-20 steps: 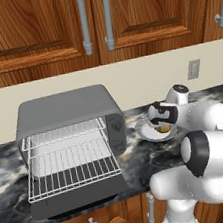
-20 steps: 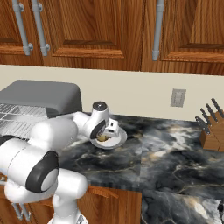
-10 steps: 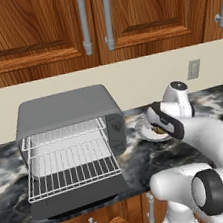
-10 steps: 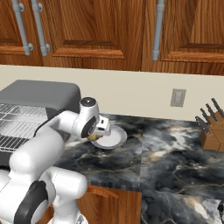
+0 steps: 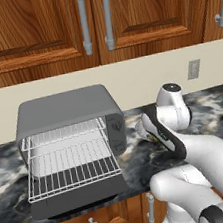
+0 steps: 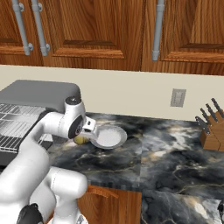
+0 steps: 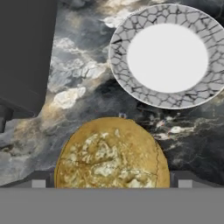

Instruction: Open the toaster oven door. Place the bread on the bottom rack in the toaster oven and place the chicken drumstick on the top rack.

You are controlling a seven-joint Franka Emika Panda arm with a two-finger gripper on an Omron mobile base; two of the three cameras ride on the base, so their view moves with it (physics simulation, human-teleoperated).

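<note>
The toaster oven [image 5: 65,110] stands at the left of the counter with its door [image 5: 71,203] folded down flat. Inside it, the top rack [image 5: 66,133] and the bottom rack [image 5: 69,170] are both bare. The round yellowish bread [image 7: 111,153] is held between my gripper's [image 7: 112,181] fingertips, and in the right base view the bread [image 6: 80,140] is just left of the plate. My gripper [image 6: 86,134] hangs low between the oven's right side [image 7: 26,48] and the empty plate [image 7: 120,74]. The chicken drumstick is out of view.
The patterned plate [image 6: 120,131] rests on the dark marble counter [image 6: 166,153] right of the oven. At the far right is a knife block [image 6: 212,133], with a wall outlet [image 6: 177,97] on the backsplash. Wooden cabinets hang above.
My hand has moved left, from over the plate toward the oven's right side, and the arm's elbow has swung out. The jaws hold the bread.
</note>
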